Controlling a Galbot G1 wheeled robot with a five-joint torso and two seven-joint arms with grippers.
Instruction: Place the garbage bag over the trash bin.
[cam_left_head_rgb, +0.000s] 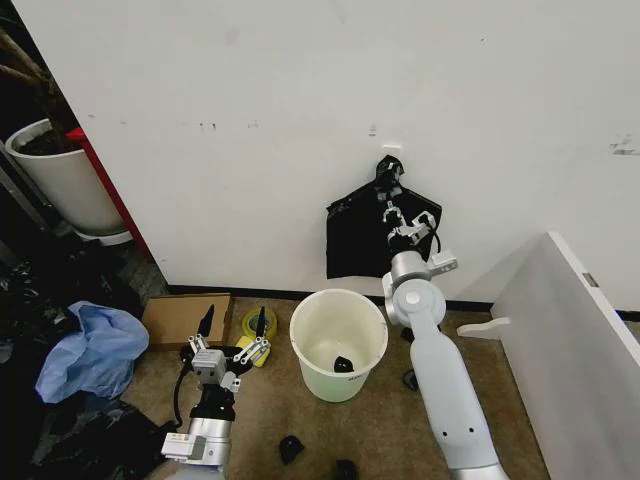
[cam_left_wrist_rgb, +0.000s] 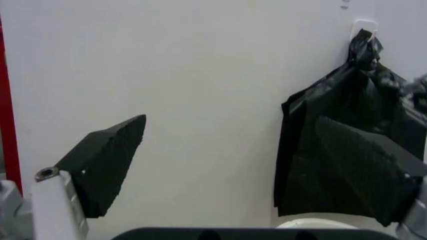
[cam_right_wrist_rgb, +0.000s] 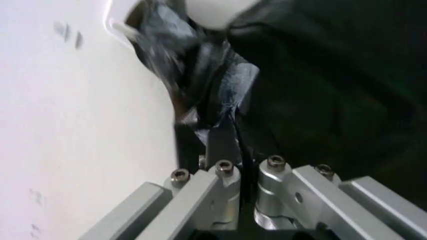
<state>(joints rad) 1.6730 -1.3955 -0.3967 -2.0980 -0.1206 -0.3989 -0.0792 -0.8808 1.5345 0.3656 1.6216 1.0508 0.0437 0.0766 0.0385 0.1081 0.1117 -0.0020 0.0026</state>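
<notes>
One garbage bag hangs from a wall hook above one trash bin on the floor. Right gripper pinches the bag's top, apparently fully closed. Left gripper spread, raised, left of the bin.

Right arm: smooth white shell, rounded joint housing, small dark dots along it. Right gripper: silver metal linkages fastened with hex-socket screws; black cable looped beside the wrist. Left gripper: black textured wedge-shaped fingers mounted on silver brackets.
</notes>
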